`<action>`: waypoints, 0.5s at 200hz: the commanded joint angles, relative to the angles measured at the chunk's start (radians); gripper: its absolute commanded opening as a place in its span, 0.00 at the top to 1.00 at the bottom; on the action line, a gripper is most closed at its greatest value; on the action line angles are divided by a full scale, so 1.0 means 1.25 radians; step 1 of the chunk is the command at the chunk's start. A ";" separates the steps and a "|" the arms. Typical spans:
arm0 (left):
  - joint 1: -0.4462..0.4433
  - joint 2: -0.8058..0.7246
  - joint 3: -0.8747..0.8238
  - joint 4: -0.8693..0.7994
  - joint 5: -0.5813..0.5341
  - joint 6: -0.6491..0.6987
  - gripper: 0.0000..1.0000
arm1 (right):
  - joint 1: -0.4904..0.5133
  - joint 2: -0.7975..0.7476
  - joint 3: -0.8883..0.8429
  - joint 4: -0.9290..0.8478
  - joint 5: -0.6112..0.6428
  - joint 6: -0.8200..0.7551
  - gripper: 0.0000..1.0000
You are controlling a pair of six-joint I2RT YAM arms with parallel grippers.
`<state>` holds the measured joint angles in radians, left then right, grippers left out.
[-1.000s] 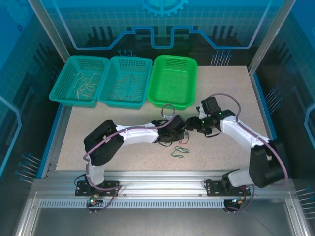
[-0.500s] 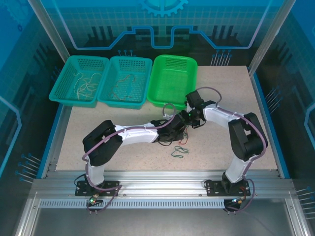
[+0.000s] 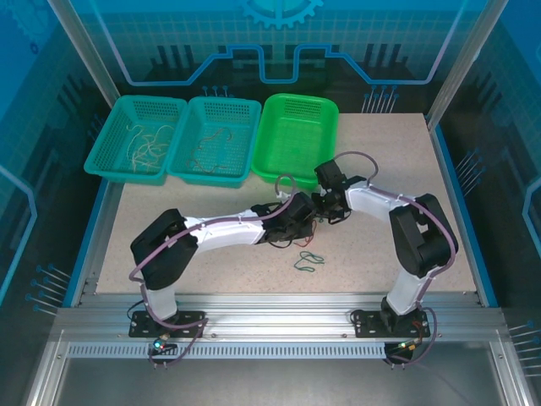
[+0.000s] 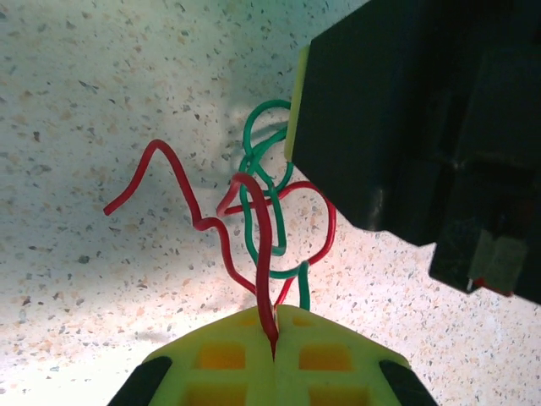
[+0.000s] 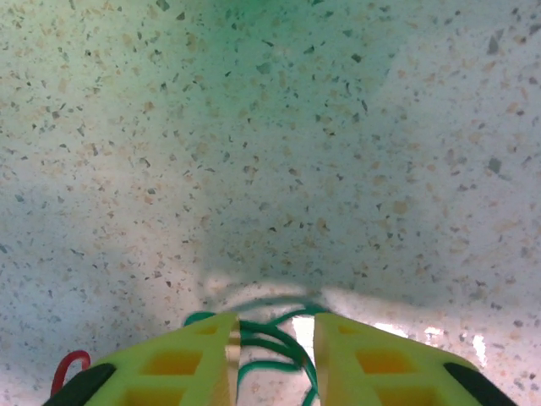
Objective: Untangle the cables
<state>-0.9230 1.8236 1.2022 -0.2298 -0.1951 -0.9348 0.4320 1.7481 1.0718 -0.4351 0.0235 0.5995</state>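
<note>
A tangle of a red cable (image 4: 264, 228) and a green cable (image 4: 250, 211) hangs just above the speckled table. My left gripper (image 4: 275, 317) is shut on the upper end of the red cable. In the top view the left gripper (image 3: 308, 222) and right gripper (image 3: 324, 211) meet at mid-table over the tangle (image 3: 297, 245). My right gripper (image 5: 275, 326) straddles loops of the green cable (image 5: 270, 342), its yellow fingers (image 5: 190, 355) still apart. A bit of red cable (image 5: 72, 362) shows at its left. Another green cable (image 3: 308, 260) lies loose nearer the front.
Three baskets stand along the back: a teal basket (image 3: 101, 161) with whitish cables (image 3: 145, 144), a teal basket (image 3: 182, 169) with reddish cables (image 3: 211, 145), and a bright green basket (image 3: 270, 173). The right gripper's black body (image 4: 406, 127) looms close beside the tangle.
The right arm swung left to the left gripper and its jaws narrowed around the green loops. The left gripper kept its hold on the red cable and shifted slightly.
</note>
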 commanded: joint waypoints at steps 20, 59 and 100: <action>0.007 -0.025 -0.018 0.003 -0.011 0.018 1.00 | 0.008 -0.096 0.003 0.023 -0.018 -0.045 0.61; 0.007 -0.018 -0.022 0.020 0.000 0.024 1.00 | 0.043 -0.142 -0.066 0.030 0.027 0.011 0.45; 0.007 -0.008 -0.047 0.033 0.051 0.032 1.00 | 0.043 -0.116 -0.121 0.022 0.057 0.146 0.36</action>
<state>-0.9184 1.8202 1.1767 -0.2073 -0.1757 -0.9165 0.4835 1.5772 0.9588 -0.3946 0.0654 0.6762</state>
